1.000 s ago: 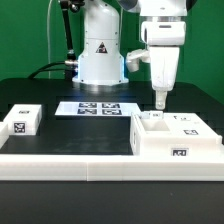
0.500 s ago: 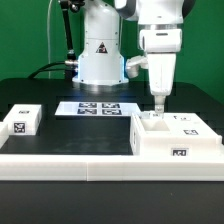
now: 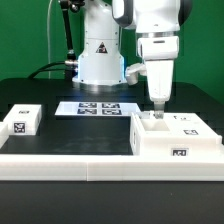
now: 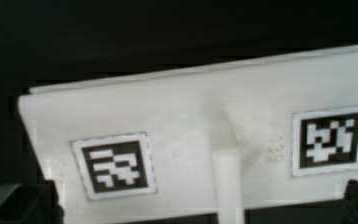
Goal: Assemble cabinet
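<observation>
The cabinet (image 3: 173, 137) is a big white plastic box lying at the exterior view's right, near the front of the black table (image 3: 40, 85), its near face against the long white rail (image 3: 70, 160). Its near face carries one black-and-white square tag; its top shows shallow recesses and at least one further tag. In the wrist view the cabinet (image 4: 194, 110) appears as a pale surface bearing two square tags, somewhat blurred.

One smaller white tagged block (image 3: 22, 119) sits at the exterior view's left, well apart from the cabinet, also beside the rail. One marker board (image 3: 97, 107) lies flat further back, between the two, with four tags printed on it.

One gripper (image 3: 157, 104) hangs just above the left part of the cabinet's top. Its jaws stand wide and carry nothing. Whether the fingertips touch the top cannot be told.

Count: one cabinet, one block, one marker board, one rail.
</observation>
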Controlling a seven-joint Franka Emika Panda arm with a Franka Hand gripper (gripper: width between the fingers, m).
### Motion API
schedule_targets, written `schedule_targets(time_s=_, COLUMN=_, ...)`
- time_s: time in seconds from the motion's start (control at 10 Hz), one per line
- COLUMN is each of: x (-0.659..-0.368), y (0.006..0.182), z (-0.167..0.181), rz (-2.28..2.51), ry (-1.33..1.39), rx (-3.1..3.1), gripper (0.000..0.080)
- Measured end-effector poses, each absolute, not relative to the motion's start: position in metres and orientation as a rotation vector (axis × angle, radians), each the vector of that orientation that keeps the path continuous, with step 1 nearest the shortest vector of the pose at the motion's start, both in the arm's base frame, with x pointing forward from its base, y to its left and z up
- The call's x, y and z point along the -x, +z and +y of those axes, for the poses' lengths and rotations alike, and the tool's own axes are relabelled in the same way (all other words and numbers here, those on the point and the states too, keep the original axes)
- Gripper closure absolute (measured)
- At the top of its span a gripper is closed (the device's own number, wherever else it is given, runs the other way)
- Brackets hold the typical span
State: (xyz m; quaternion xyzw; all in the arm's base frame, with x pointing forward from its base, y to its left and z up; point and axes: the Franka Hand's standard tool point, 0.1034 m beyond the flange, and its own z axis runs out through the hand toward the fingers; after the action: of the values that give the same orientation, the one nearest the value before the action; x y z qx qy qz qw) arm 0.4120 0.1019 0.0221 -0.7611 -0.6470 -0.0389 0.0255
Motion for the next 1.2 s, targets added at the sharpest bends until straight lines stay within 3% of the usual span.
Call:
schedule_targets(time_s=0.3, x=-0.4080, y=0.0155, z=0.0991, rz=-1.983, ry=-0.104, rx=2.355, gripper=0.0002)
schedule_targets(time_s=0.4, x=-0.4066, y=0.0136, z=0.0994, rz=-1.980, ry=-0.100, rx=2.353, gripper=0.0116)
schedule_targets(time_s=0.5, x=-0.4060, y=0.0128, z=0.0995, rz=-1.979, ry=-0.098, rx=2.353, gripper=0.0116)
schedule_targets(time_s=0.7, x=-0.4059, y=0.0127, z=0.0996, rz=-1.978, ry=-0.098, rx=2.353, gripper=0.0419)
schedule_targets(time_s=0.8, x=-0.4055, y=0.0122, z=0.0996, rz=-1.978, ry=-0.096, rx=2.352, gripper=0.0419)
schedule_targets(time_s=0.9, x=-0.4052, y=0.0118, z=0.0996, rz=-1.977, ry=-0.095, rx=2.352, gripper=0.0603)
schedule_targets(time_s=1.0, x=-0.4052, y=0.0117, z=0.0993, rz=-1.976, ry=-0.095, rx=2.352, gripper=0.0603)
schedule_targets(time_s=1.1, x=-0.4053, y=0.0117, z=0.0990, rz=-1.975, ry=-0.095, rx=2.353, gripper=0.0732)
schedule_targets(time_s=1.2, x=-0.4053, y=0.0117, z=0.0990, rz=-1.975, ry=-0.095, rx=2.353, gripper=0.0732)
